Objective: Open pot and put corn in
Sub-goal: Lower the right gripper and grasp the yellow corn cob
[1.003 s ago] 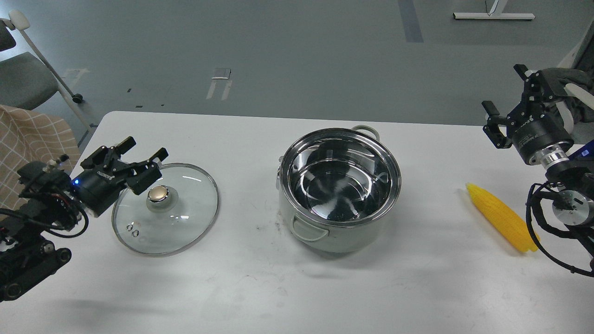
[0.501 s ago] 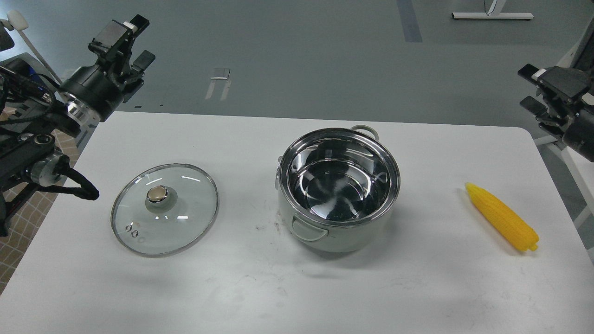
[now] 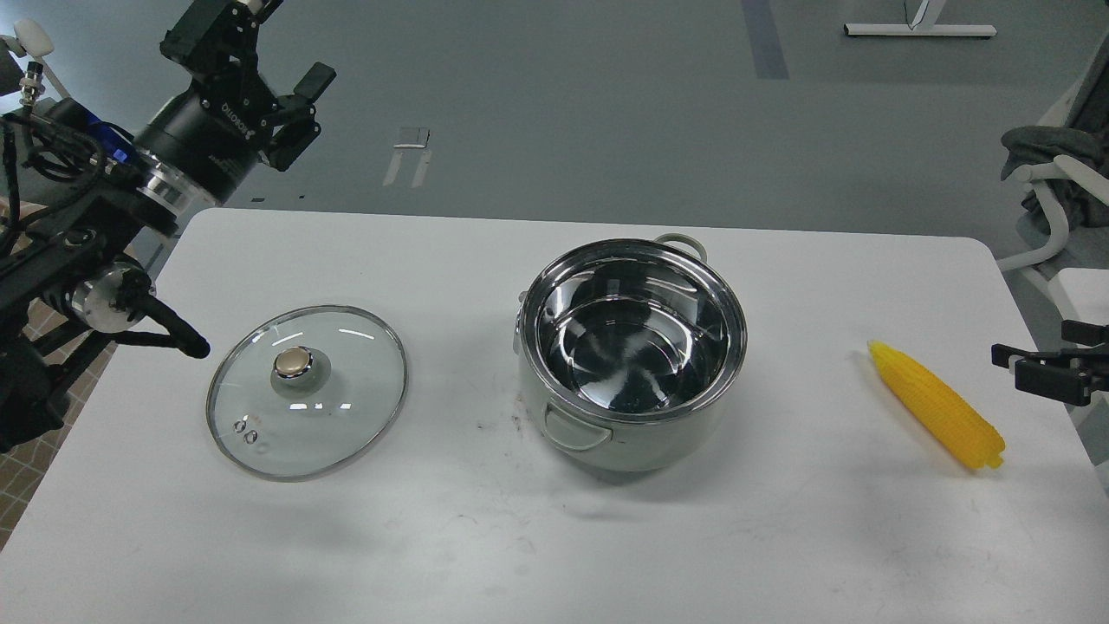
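Note:
The pale grey-green pot point(image 3: 645, 444) stands uncovered in the middle of the white table point(image 3: 450, 537), and its shiny steel inside is empty. Its glass lid point(image 3: 346, 381) with a gold knob lies flat on the table to the pot's left. The yellow corn cob point(image 3: 937, 406) lies on the table at the right, apart from the pot. My left gripper point(image 3: 264, 48) is open and empty, raised high above the table's far left corner. My right gripper point(image 3: 1035, 351) shows only partly at the right edge, just right of the corn, with its fingers apart and empty.
A chair draped with grey cloth point(image 3: 1044, 147) stands off the table's right side. The table's right edge runs close beside the corn. Grey floor lies beyond the far edge.
My left gripper rose from the lid's knob, leaving the lid on the table, and now sits high at the far left. My right gripper swung out to the right and came down beside the corn.

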### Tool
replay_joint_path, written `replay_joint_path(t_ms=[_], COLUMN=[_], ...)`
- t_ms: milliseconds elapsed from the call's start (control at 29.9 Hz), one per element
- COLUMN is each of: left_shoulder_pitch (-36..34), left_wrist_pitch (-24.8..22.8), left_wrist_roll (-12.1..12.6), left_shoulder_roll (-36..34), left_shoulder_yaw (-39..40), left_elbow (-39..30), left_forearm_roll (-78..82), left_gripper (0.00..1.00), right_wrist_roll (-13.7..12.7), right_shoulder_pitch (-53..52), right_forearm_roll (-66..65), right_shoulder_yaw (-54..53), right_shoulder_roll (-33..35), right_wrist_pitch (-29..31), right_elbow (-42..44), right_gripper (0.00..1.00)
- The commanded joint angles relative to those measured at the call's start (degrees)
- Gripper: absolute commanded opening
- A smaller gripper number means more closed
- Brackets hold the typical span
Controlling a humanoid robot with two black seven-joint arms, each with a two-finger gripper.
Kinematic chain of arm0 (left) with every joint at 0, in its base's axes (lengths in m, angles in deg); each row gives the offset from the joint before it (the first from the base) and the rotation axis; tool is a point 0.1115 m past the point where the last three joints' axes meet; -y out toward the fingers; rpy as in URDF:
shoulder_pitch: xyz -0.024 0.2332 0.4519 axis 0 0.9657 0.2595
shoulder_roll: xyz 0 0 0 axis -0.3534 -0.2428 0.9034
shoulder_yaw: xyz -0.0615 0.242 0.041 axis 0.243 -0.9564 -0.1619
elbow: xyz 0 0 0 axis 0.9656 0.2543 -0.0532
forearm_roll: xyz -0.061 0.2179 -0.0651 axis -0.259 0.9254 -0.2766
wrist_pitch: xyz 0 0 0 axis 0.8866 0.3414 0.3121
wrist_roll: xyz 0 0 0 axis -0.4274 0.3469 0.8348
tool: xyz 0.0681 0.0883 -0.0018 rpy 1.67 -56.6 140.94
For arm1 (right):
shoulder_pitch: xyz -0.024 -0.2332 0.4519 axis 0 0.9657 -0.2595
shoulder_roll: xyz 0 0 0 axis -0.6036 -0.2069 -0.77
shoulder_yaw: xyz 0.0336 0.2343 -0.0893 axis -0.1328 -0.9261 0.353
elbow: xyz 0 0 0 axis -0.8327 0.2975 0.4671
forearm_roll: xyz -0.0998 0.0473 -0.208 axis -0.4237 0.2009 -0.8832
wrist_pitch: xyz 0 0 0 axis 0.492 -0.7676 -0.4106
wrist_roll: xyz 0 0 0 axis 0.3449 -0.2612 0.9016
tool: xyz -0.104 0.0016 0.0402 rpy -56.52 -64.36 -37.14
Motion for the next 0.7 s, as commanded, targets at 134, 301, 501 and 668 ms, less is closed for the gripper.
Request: replay_joint_path(t_ms=[134,301,501,668], left_shoulder_pitch=[0.86,1.22,1.30,1.30], left_wrist_pitch=[-0.01,-0.01,-0.10,-0.18], left_wrist_roll=[-0.01,-0.01,-0.01,-0.01], left_shoulder_roll=[-0.01,0.08,-0.01,-0.09], left_shoulder_yaw=[0.18,0.44,1.23,1.32], left_elbow=[-0.80,-1.06,-1.15,-1.15], left_forearm_roll=[0.18,0.36,0.36,0.36], left_gripper=[0.97,0.97,0.97,0.97], right_wrist_roll=[-0.01,-0.01,-0.01,-0.01], right_shoulder_pitch=[-0.10,-0.36,-0.80,-0.80], right_forearm_roll=[-2.93,-3.19,-5.56,-6.62], right_shoulder_yaw=[5.29,8.19,10.92,12.42], right_shoulder_roll=[-8.88,-13.54,-16.18,-17.06], right_wrist_pitch=[-1.44,-2.85,-4.70,-5.93], right_elbow=[8.48,12.51,16.57,17.36], right_gripper=[0.99,0.97,0.55,0.21])
